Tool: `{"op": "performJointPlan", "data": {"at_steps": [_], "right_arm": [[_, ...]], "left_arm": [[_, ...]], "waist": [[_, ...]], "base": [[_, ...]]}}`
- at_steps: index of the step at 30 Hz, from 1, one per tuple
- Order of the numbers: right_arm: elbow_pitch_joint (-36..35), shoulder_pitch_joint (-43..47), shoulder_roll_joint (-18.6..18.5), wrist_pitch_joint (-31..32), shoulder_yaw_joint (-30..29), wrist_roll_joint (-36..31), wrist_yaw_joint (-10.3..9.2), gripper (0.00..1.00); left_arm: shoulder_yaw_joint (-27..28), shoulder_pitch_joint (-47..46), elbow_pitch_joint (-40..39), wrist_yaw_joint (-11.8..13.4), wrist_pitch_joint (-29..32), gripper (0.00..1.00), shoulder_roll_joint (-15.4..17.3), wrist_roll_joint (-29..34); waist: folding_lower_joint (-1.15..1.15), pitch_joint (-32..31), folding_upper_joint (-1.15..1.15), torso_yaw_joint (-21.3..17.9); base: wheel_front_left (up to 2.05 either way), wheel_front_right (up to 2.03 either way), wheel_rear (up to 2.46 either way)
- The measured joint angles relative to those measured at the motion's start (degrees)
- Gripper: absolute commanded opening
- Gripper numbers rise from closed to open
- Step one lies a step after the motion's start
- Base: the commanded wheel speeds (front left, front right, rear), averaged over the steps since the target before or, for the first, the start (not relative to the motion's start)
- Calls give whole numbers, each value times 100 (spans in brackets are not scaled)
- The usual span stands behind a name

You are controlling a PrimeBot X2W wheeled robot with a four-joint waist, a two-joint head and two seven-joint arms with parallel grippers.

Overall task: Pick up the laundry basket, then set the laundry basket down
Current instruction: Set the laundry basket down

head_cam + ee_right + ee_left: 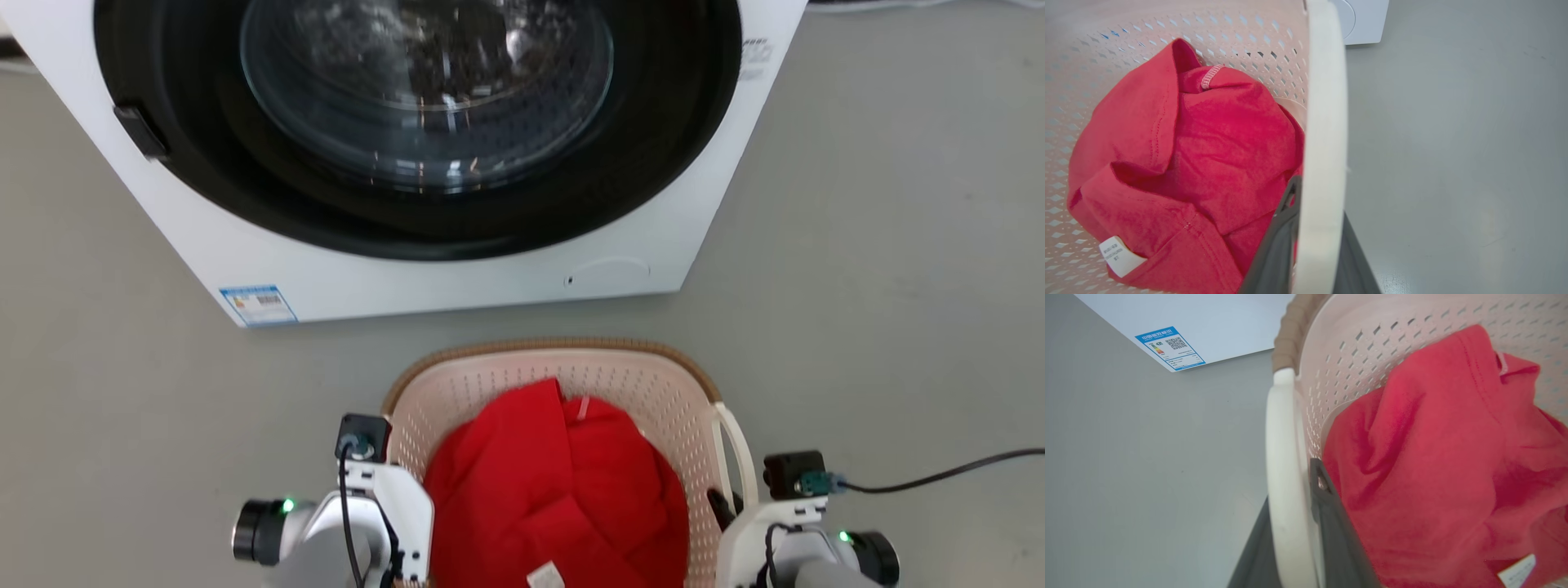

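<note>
- The basket [653,384] is found on the robot's side of the washer [490,282], near its front panel and between the two grippers. A red garment [555,482] is heaped inside. Whether the base rests on the floor [898,286] or is lifted cannot be told.
- The left gripper [1290,486] is closed to a narrow gap on the left handle [1284,428], with one dark finger on each side of it.
- The right gripper [1319,200] is closed in the same way on the right handle [1325,102].
- Risk: each hold is judged to be a thin pinch on a smooth, rounded loop. Slip along the fingers is possible under load.
- Risk: if the arms are raised or lowered unevenly, the basket is expected to tilt. The garment could then slide to the low side or over the rim [555,347].
- Risk: if the grippers are drawn apart or pressed together, the handles could be strained or pulled free.
- Risk: the washer is close, so a forward swing could knock the far rim against it.
- Orientation: the mouth is turned up. The handles sit on the robot's left and right, so the handle-to-handle line runs across the robot, roughly parallel with the washer front.
- Long axis: the near end is cut off in the head view, so the axis cannot be fixed with certainty.
</note>
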Motion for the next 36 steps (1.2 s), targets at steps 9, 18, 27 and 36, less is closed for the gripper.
{"op": "performJointPlan", "data": {"at_steps": [9, 18, 27, 36], "right_arm": [[-33, -493, -16, -142, 46, 52, -1, 0], [-15, -1121, -11, -237, -113, 37, 0, 0], [-314, -1593, -11, -280, -877, -532, 1, 0], [-902, -1613, -36, -288, -1696, -1116, 0, 0]], "left_arm": [[27, -442, 73, 88, -231, 0, 29, 0], [174, -966, 89, 212, -453, 0, 90, -2], [371, -1523, 26, 346, -617, 0, 194, -43], [755, -1769, -590, 610, -631, 0, 476, 247]], "waist": [[0, 669, 0, 39], [0, 1447, 0, 123], [0, 2257, 0, 246], [0, 2930, 0, 386]], "base": [[0, 0, 0], [0, 0, 0], [0, 0, 0], [0, 0, 0]]}}
